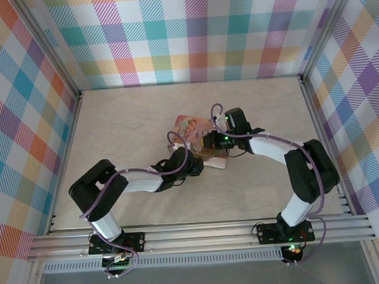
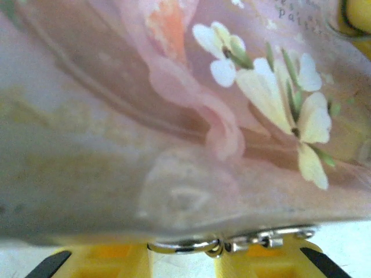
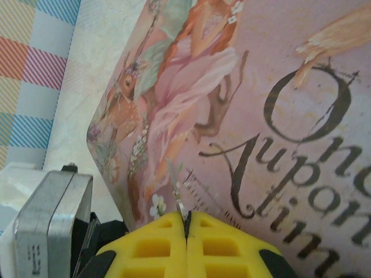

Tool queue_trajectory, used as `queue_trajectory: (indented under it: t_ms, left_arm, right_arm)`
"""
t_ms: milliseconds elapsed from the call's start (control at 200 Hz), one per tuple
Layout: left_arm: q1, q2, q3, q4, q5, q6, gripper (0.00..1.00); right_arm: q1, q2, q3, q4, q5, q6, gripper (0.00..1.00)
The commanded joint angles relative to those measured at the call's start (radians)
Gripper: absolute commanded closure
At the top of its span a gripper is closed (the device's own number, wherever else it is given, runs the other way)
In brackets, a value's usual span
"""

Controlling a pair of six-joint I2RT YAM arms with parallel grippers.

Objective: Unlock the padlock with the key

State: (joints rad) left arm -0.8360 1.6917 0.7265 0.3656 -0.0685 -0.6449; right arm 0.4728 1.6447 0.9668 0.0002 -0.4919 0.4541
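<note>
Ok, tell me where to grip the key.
By its head end, pads on its two flat faces, coming from behind in line with the blade. The key is a thin flat sliver, so that likely stops it twisting and leaves the tip free, as the right gripper, shut on it, shows.

left end effector (image 1: 192, 162) at near edge of the tin (image 1: 192, 128), right end effector (image 1: 215, 142) at its right side.

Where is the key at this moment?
In the right wrist view, the key sticks up from the shut right tool at the bottom centre, its tip in front of the pink tin's illustrated face.
</note>
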Motion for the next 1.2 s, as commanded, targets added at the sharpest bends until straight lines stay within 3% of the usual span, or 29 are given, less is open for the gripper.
queue_trajectory:
  t_ms: [0,355,625,1195]
  left_arm:
    - [0.004,-0.053,0.043,0.024,0.019,-0.048,0.71]
    - [0.006,-0.067,0.123,-0.083,0.106,-0.094,0.71]
    - [0.015,-0.077,0.191,-0.207,0.149,-0.130,0.72]
    - [0.043,-0.124,0.214,-0.247,0.213,-0.213,0.76]
  right_arm:
    - [0.005,-0.092,0.028,-0.045,0.049,-0.053,1.00]
    - [0.007,-0.389,-0.178,-0.047,0.135,-0.107,1.00]
    - [0.033,-0.585,-0.417,0.086,0.180,-0.104,1.00]
    - [0.161,-0.538,-0.670,0.440,0.265,-0.168,1.00]
